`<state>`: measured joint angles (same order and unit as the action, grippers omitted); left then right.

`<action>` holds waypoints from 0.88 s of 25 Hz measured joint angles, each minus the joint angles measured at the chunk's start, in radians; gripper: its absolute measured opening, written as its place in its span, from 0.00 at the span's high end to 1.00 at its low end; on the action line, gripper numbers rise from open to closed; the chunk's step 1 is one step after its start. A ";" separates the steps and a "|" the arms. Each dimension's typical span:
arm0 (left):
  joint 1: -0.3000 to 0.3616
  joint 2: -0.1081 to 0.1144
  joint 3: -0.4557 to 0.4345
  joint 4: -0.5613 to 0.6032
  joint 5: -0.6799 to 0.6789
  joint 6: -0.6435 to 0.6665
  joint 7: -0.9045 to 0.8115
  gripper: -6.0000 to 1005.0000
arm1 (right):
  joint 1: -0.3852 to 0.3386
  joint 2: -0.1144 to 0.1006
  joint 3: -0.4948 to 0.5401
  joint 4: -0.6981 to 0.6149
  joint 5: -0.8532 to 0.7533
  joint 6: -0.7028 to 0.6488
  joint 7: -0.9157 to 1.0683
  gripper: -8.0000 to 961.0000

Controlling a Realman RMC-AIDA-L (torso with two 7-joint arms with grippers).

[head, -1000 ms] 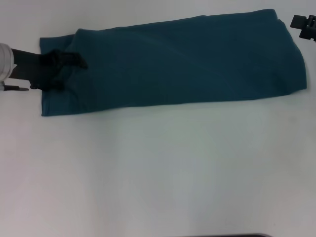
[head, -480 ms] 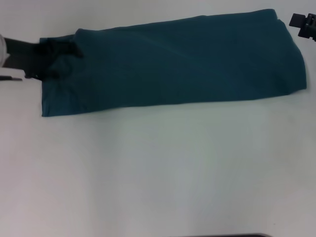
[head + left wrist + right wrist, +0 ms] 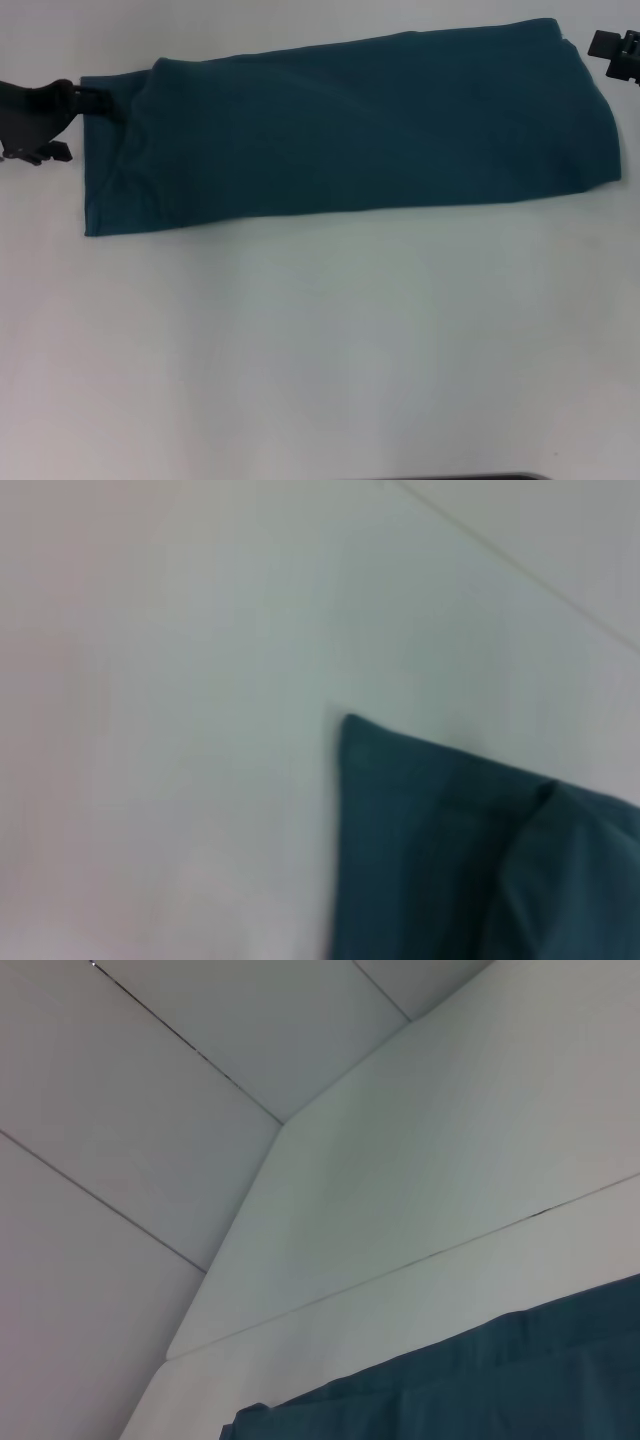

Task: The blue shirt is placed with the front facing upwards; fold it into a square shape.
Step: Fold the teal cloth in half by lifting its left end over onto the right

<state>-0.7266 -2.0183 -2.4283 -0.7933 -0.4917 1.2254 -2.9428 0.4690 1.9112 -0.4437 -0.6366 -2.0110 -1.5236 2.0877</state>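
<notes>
A white tabletop (image 3: 320,360) carries only the blue shirt (image 3: 360,125), folded into a long band lying flat along the far edge, reaching nearly from the left side to the right.

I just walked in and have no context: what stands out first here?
A long band of blue shirt lies folded across the far side of the white table. The left gripper sits just off the shirt's left end; the right gripper hangs by its far right corner.
</notes>
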 joint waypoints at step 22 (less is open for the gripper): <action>-0.015 -0.023 0.003 0.047 0.058 -0.058 -0.026 0.07 | -0.004 0.000 -0.003 0.002 0.000 0.000 0.000 0.10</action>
<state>-0.7416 -2.0415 -2.4251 -0.7459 -0.4334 1.1676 -2.9690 0.4652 1.9113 -0.4465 -0.6350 -2.0110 -1.5232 2.0877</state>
